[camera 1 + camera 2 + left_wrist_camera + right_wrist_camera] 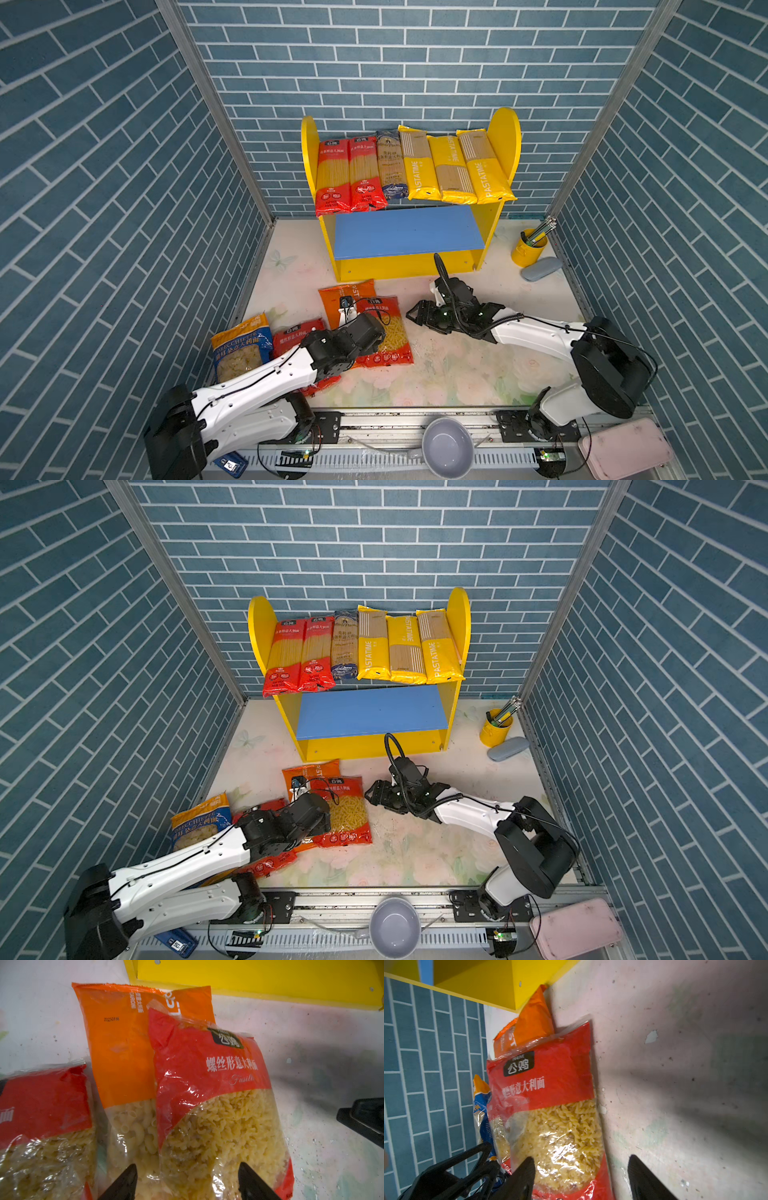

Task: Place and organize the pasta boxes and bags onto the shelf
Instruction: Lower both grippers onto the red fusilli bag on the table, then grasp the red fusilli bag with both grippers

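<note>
The shelf stands at upper centre in both top views, six long spaghetti packs side by side on its top board, the blue board beneath them bare. On the table at lower centre-left lie four short-pasta bags. The red fusilli bag rests partly on the orange bag, its long axis running from the frame's bottom up toward the shelf.

The left hand is spread, fingers astride the fusilli bag's near end, pinching nothing. The right hand is also spread, empty, just right of the bag's upper edge. Judging by this, the left is nearer, already lined up along the bag.
</note>
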Motion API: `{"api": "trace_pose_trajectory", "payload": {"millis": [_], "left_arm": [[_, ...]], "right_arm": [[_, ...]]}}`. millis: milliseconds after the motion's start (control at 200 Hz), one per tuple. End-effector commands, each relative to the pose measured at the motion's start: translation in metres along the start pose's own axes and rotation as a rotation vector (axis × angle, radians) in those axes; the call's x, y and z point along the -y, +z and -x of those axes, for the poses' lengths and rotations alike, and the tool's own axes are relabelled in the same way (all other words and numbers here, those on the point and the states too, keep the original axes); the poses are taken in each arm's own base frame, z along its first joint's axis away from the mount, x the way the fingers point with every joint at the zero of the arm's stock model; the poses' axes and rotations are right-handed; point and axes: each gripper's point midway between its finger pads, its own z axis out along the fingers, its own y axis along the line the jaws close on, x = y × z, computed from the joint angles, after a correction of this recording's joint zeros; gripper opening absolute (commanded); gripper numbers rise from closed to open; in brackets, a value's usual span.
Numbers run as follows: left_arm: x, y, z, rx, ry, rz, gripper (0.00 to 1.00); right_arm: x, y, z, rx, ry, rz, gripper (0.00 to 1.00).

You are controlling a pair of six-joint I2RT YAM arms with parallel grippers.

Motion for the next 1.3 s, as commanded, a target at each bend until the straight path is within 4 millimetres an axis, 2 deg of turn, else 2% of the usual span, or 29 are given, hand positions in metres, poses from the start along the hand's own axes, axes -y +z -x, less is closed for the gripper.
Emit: {"api": "trace_pose_trajectory", "payload": {"millis": [0, 200, 465, 650, 1055, 1295], "left_arm": [[0.005, 0.005, -0.003, -0.007, -0.025, -0.027, 0.78], [0.015, 0.010, -0.004, -0.008, -0.031, -0.066, 0.81], [0.025, 0.016, -0.007, -0.016, -0.048, -0.111, 0.81], [0.033, 0.016, -0.005, -0.014, -0.048, -0.134, 0.80], [0.038, 0.015, 0.000, 0.009, -0.052, -0.165, 0.79], [0.042, 0.012, 0.003, 0.009, -0.021, -0.167, 0.79]], "right_arm": [[-0.009, 0.010, 0.002, -0.005, 0.001, 0.042, 0.72], [-0.001, 0.029, -0.004, -0.044, 0.042, 0.047, 0.70], [-0.012, 0.044, -0.009, -0.102, 0.059, 0.122, 0.65], [-0.025, 0.046, -0.009, -0.118, 0.071, 0.193, 0.53], [-0.032, 0.044, -0.007, -0.117, 0.071, 0.208, 0.24], [-0.026, 0.041, -0.006, -0.090, 0.091, 0.198, 0.16]]}}
